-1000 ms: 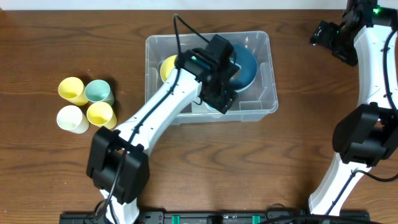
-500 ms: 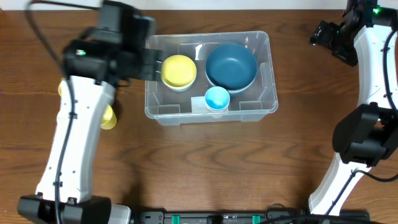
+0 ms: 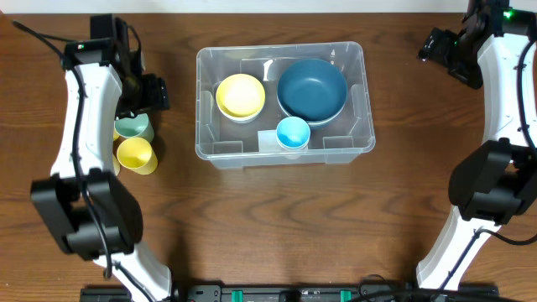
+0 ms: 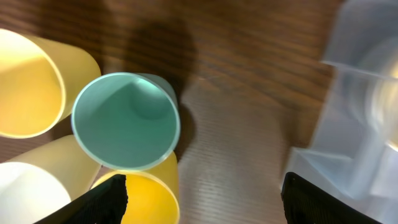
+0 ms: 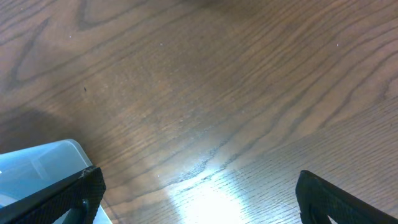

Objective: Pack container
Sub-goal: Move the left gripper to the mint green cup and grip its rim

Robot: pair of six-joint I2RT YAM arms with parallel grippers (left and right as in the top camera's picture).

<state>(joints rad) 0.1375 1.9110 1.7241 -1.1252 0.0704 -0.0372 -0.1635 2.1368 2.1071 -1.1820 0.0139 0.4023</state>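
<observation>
The clear plastic container [image 3: 203,126] stands mid-table and holds a yellow bowl [image 3: 241,95], a dark blue bowl [image 3: 312,88] and a small light blue cup [image 3: 293,132]. My left gripper [image 3: 146,96] hangs open and empty to the left of it, above a cluster of cups. The left wrist view shows the jaws [image 4: 202,202] wide apart over a green cup [image 4: 125,121], two yellow cups [image 4: 28,84] [image 4: 146,193] and a white cup [image 4: 22,193], with the container wall [image 4: 357,124] at the right. My right gripper [image 3: 440,50] is open and empty at the far right back.
In the overhead view only the green cup [image 3: 132,127] and one yellow cup [image 3: 137,155] show beside the left arm; the other cups are hidden under it. The right wrist view shows its jaws [image 5: 199,199] above bare wood and a container corner [image 5: 37,168].
My left arm has swung from over the container's inside out to the left, above the cups. The light blue cup now lies uncovered in the container. The right arm has not moved.
</observation>
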